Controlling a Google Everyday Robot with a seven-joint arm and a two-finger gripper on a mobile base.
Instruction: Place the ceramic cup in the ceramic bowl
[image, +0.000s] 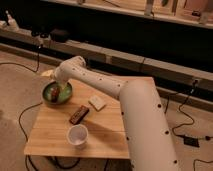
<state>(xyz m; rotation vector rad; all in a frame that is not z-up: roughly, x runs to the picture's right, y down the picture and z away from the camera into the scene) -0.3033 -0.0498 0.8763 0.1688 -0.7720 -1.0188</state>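
The white ceramic cup (77, 135) stands upright near the front edge of the wooden table (50, 135). The green ceramic bowl (65, 95) sits at the table's back left corner, with something brownish inside it. My white arm (135, 110) reaches from the lower right across the table to the bowl. My gripper (55, 90) is above the bowl, far from the cup, and mostly hidden by the arm's end.
A flat dark bar (79, 114) lies between the bowl and the cup. A pale square piece (97, 103) lies beside the arm. Cables (22, 117) run over the floor on the left. A dark counter with a ledge (100, 50) stands behind the table.
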